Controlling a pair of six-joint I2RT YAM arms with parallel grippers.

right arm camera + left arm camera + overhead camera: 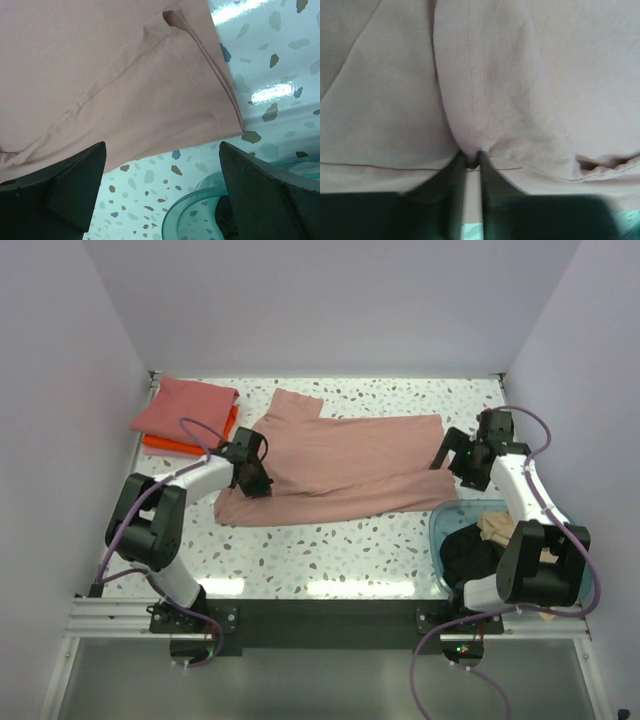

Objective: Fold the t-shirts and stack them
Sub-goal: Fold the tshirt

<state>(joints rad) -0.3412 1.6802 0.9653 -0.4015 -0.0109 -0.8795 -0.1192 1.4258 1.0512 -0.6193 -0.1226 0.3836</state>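
Note:
A dusty pink t-shirt (340, 465) lies spread across the middle of the speckled table. My left gripper (255, 480) sits on its left part, near the sleeve. In the left wrist view the left gripper (472, 157) is shut on a raised fold of the pink t-shirt (510, 75), with cloth bunched between the tips. My right gripper (455, 462) hovers at the shirt's right edge. The right wrist view shows the right gripper (162, 150) wide open and holding nothing, over the hem corner of the pink t-shirt (100, 75). A folded coral red t-shirt (185, 405) rests on a folded orange t-shirt (170, 445) at the back left.
A translucent blue tub (445, 515) stands at the front right, its rim (190, 210) just below the right gripper. A black t-shirt (470, 550) and a tan one (497, 528) lie crumpled inside. Walls close the table on the left, back and right.

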